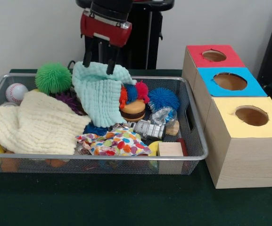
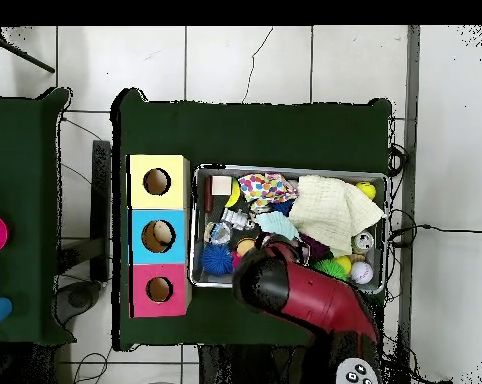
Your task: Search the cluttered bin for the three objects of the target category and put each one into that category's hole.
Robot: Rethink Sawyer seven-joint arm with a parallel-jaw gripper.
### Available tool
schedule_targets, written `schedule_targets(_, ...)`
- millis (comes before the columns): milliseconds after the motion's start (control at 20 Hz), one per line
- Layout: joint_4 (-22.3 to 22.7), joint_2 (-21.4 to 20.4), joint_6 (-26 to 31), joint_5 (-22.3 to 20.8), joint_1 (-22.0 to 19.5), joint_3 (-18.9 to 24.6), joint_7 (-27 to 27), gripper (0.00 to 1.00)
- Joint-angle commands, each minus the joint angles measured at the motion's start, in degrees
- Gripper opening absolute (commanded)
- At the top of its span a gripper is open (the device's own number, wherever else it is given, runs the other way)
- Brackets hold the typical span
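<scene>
In the front view, a green spiky ball (image 1: pixel 53 77) sits at the far left of the wire bin (image 1: pixel 192 123), behind a cream cloth (image 1: pixel 34 123). Next, the pincer (image 1: pixel 99 62) hangs over the bin's far rim, its two black fingers set wide apart with a mint cloth (image 1: pixel 100 94) lying draped beneath them. Further right, a clear bottle with blue markings (image 1: pixel 163 115) lies below a blue spiky ball (image 1: pixel 163 98). Beside the bin, toward the desk's (image 1: pixel 126 202) right edge, stands the blue-faced box with its hole (image 1: pixel 230 81).
</scene>
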Motion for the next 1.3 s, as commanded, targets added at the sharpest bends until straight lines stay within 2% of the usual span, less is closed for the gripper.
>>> schedule_targets(50,4.18,1.62,-1.95,2.95,-5.74,16.52,8.48,1.0)
schedule_targets(100,5.21,2.11,-3.88,2.79,-7.07,18.84,9.01,1.0)
schedule_targets(200,5.77,3.16,-5.98,2.93,-7.14,20.11,10.91,1.0)
schedule_targets(500,5.5,4.96,-7.4,6.39,-3.0,17.37,16.58,1.0)
schedule_targets(800,6.08,7.22,-9.24,11.09,0.08,15.18,19.23,1.0)
schedule_targets(1050,6.66,8.22,-9.66,14.17,1.36,15.21,20.74,1.0)
schedule_targets(1300,7.72,9.74,-13.09,15.38,1.79,16.8,22.59,1.0)
